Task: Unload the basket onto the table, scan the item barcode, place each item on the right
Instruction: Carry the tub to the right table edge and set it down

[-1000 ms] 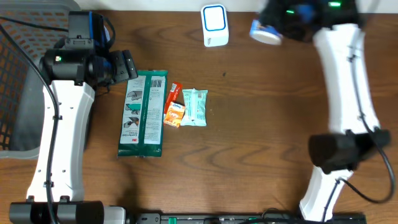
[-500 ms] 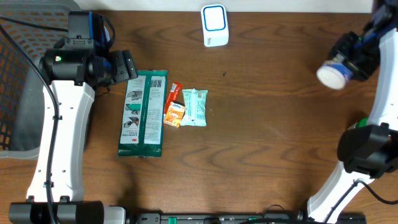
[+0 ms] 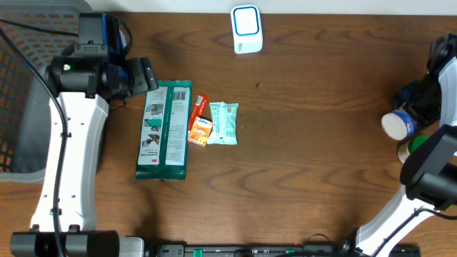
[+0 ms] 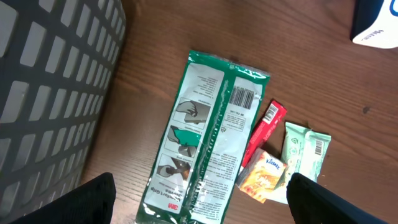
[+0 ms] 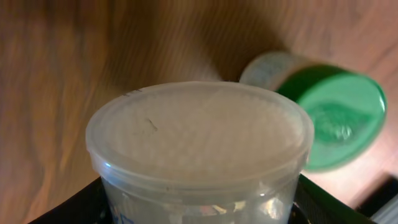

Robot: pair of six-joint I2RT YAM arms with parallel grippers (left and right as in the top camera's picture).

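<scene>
At the right edge of the dark wooden bench [image 3: 307, 143] the right arm [image 3: 395, 214] is folded tight, right hand [image 3: 408, 113] clamped on the clear, white-lidded plastic tub [image 3: 398, 126] just beside a green-lidded jar [image 3: 412, 148]. A low swing could topple that! The white-and-blue scanner [image 3: 246, 30] sits well apart at the far edge, so the barcode might miss it. Left arm [image 3: 71, 143] bends near the left edge, left hand [image 3: 145, 75] wide open, empty.

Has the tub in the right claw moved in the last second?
Yes: the tub went right and down-frame, away from the white scanner, to beside the green-lidded jar.
</scene>
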